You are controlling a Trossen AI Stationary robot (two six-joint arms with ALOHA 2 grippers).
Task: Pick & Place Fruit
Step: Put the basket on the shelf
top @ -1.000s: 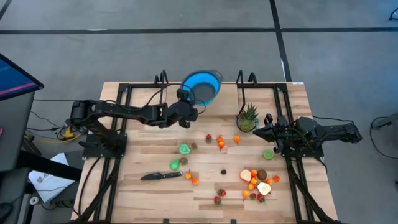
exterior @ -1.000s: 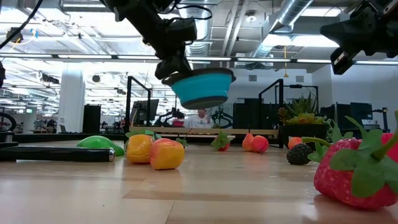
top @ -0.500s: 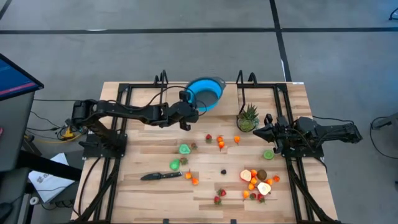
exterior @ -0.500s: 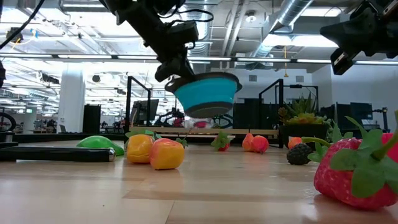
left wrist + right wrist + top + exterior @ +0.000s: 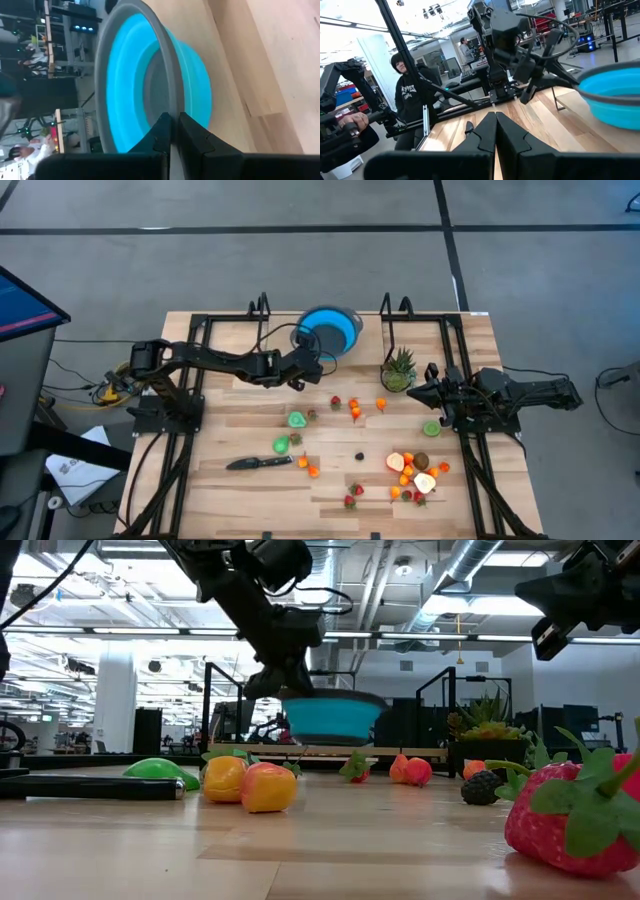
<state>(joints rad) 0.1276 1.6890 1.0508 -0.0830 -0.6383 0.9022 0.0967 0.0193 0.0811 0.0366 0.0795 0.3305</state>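
Overhead, left gripper [image 5: 312, 356] clamped on the blue bowl's [image 5: 335, 329] rim at upper centre, right gripper [image 5: 418, 393] at right with fingers together, holding nothing, fruit [image 5: 412, 473] scattered across the table's [image 5: 220, 435] lower middle and right.

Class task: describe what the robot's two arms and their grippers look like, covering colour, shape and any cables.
Both arms are black and built of slim jointed segments with bulkier joint housings. The left arm has a black cable looping near its wrist. The right arm looks the same. Each ends in a gripper, left gripper and right gripper, with two dark, flat, tapering fingers.
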